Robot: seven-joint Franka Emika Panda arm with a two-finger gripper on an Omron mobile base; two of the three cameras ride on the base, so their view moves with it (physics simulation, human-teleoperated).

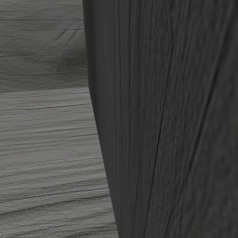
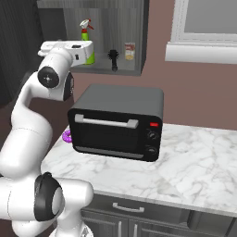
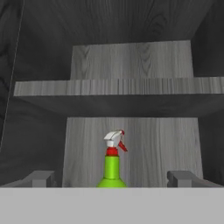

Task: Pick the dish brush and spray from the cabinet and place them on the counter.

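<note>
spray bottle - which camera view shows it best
The hand view: the spray bottle stands centred and near, between the open gripper's fingertips. The right base view has it small, partly behind the arm. The left base view faces dark wood panels.

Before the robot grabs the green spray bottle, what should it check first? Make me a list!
1. Gripper open wide enough: ok, the fingertips stand far apart.
2. Spray bottle lined up: ok, in the hand view it sits midway between the fingertips.
3. Bottle upright on the cabinet shelf: ok, trigger on top.
4. Nothing held yet: ok, the fingers are apart from the bottle.
5. Dish brush out of the way: ok, it stands to the bottle's right with a gap.
6. Free counter space to set it down: ok, bare marble right of the toaster oven.
</note>
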